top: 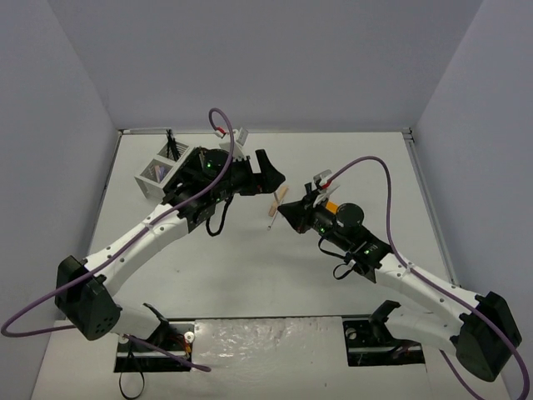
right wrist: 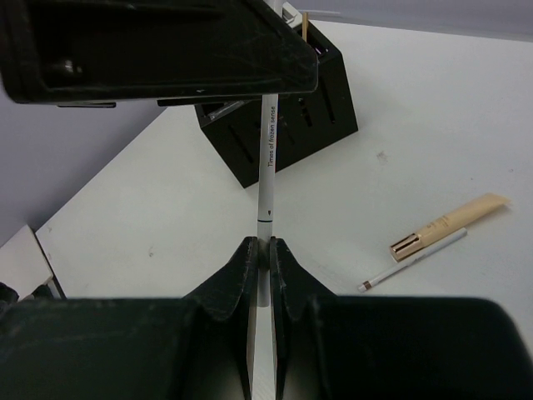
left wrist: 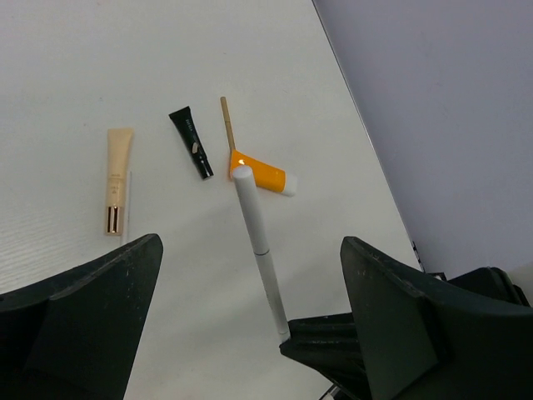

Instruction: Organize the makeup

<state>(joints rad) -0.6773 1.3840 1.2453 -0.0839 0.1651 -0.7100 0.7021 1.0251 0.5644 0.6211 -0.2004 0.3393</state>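
**Mid-bench handover:** A slender white pencil with fine printed lettering (right wrist: 268,158) is seen clamped upright in the right claw (right wrist: 265,247). The claw's two black fingers are pressed tight against the lower part of the shaft, above the white bench (left wrist: 67,67).

The left claw (left wrist: 250,246) is held over the same pencil with its fingers spread wide. The shaft passes between them and is touched by neither. From the right wrist, the pencil's upper end is hidden behind one broad finger of the left claw.

The rest of the makeup is laid out on the bench, just beyond the two claws. A beige tube with a gold cap (left wrist: 118,171) is flanked closely by a thin white pencil with a dark tip (right wrist: 412,260). A short black tube (left wrist: 191,142) lies near them. Next to it, a thin tan stick (left wrist: 226,123) runs down to an orange tube with a white cap (left wrist: 268,176), one end of which is covered by the tip of the gripped pencil.

A black slotted box (right wrist: 287,108) stands at the far left of the bench behind the left arm. A tan stick can be made out upright in it. A white mesh box (top: 154,173) is set beside it, and its contents cannot be made out.
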